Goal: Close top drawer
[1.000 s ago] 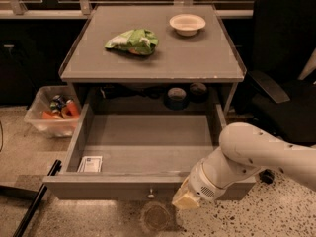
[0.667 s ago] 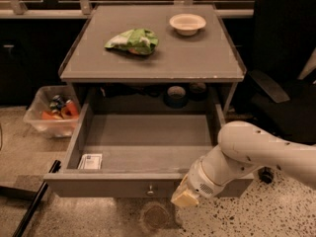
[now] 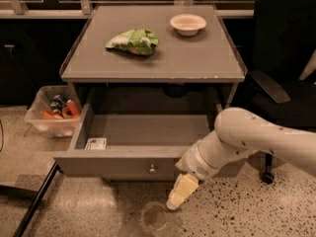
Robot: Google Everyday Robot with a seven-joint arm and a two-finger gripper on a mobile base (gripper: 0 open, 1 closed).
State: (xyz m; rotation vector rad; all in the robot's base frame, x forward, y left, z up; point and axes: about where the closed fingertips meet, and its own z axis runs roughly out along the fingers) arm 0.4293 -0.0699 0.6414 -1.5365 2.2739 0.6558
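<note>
The top drawer (image 3: 116, 166) is a wide, shallow grey drawer with a small round metal knob (image 3: 152, 170) at the centre of its front. It stands pulled out from under the grey table top (image 3: 153, 53). A small white card (image 3: 96, 143) lies in its front left corner. My gripper (image 3: 178, 194), pale yellow at the end of the white arm (image 3: 247, 137), hangs just in front of the drawer front, right of the knob and a little below it, pointing down at the floor.
A green bag (image 3: 133, 41) and a white bowl (image 3: 187, 23) lie on the table top. A clear bin (image 3: 52, 110) with cans stands on the floor at the left. A black office chair (image 3: 284, 58) is at the right. A dark bar (image 3: 34, 201) crosses the floor at lower left.
The drawer front has moved back toward the table, so less of the drawer's inside shows. My arm and gripper have moved with it.
</note>
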